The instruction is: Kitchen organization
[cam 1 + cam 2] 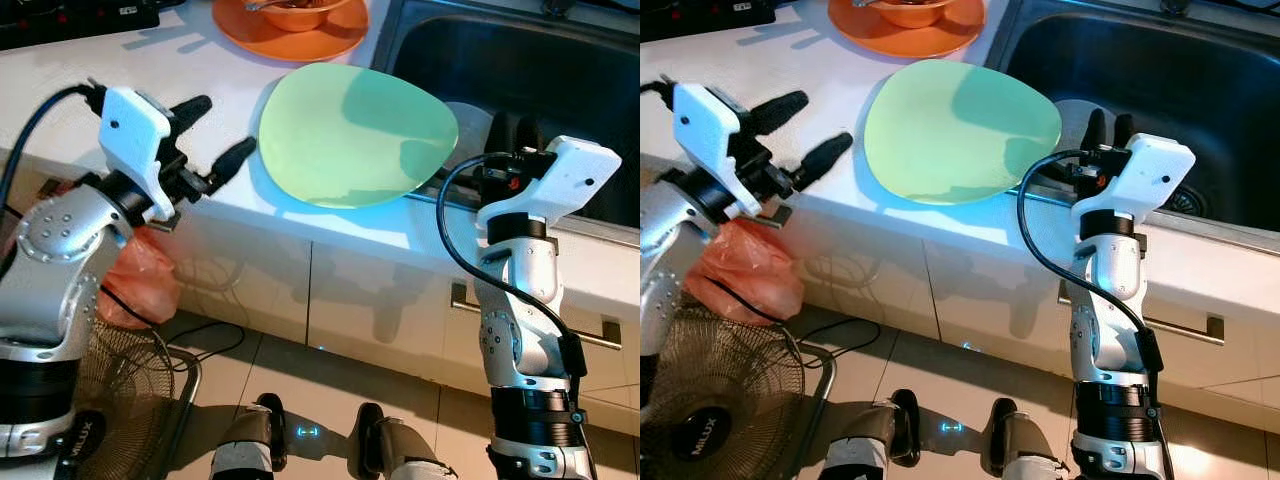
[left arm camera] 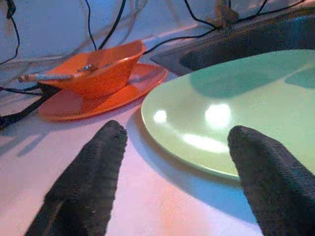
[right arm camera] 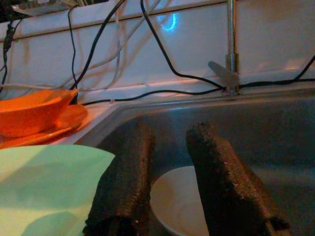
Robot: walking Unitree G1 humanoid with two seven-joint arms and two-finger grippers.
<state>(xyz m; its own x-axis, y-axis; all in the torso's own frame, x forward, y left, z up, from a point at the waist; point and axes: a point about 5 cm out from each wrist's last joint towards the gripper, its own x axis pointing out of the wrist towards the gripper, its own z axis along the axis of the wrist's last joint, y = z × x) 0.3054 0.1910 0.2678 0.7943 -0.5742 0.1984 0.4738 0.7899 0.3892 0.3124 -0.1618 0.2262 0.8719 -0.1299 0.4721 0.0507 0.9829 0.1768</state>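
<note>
On the white countertop, beside the sink: large green plate, lying flat, its right edge overhanging the sink rim. Behind it, toward the wall: orange plate carrying an orange bowl, with a utensil resting across the bowl. Orange plate and green plate near each other, apart.

Left of the green plate, at the counter's front edge: left gripper, raised on its silver arm, fingers spread wide and grasping nothing. Seen from the left wrist view, both black fingers low over the counter, pointing at the green plate's near rim; contact with the rim not determinable.

At the front edge of the sink, right of the green plate: right gripper, fingers pointing forward and parallel with a narrow gap between them, holding nothing. Beyond those fingers, inside the basin: small white bowl. Behind the sink: faucet and several dark cables along the wall.

Below the counter: white cabinet fronts with a handle. On the floor at lower left: fan with a wire guard, and an orange plastic bag against the cabinet. At bottom centre: robot feet on the tiled floor.
</note>
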